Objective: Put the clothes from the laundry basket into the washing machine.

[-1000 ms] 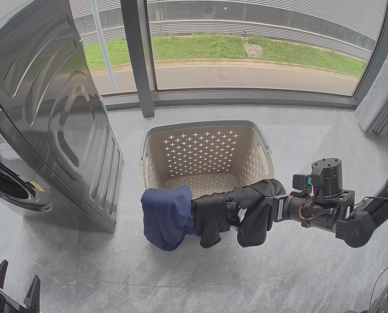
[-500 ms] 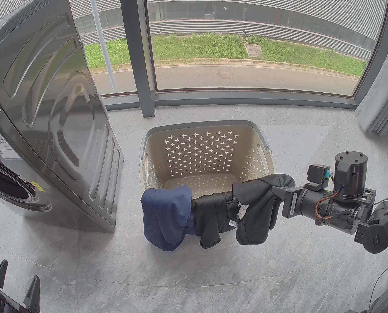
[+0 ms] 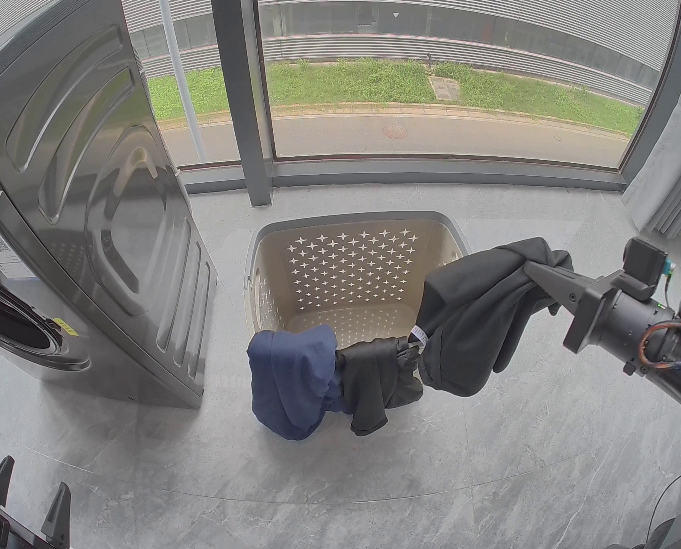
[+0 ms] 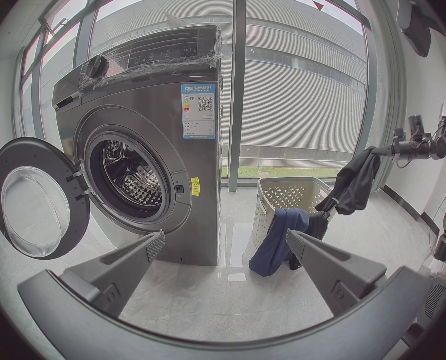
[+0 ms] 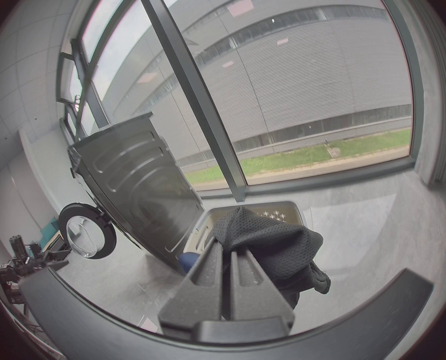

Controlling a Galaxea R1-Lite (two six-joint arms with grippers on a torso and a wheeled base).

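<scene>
While the washing machine [image 3: 88, 192] is standing at the left with its round door [image 4: 33, 196] swung open, we are seeing its drum [image 4: 133, 176] exposed in the left wrist view. We are finding the beige laundry basket [image 3: 359, 221] sitting on the grey floor [image 3: 432, 482] just beside the machine. We are noting a dark grey garment [image 3: 478, 314] hanging over the basket's right rim, raised by the right claw [image 3: 535, 270], which is clenching its upper fold; the garment's lower end is touching a black garment [image 3: 375, 379]. That black piece and a blue garment [image 3: 291, 379] are lying draped side by side over the basket's near rim. We are observing the left claw [image 4: 224, 235] hovering well above the floor, its jaws spread apart and gripping nothing.
</scene>
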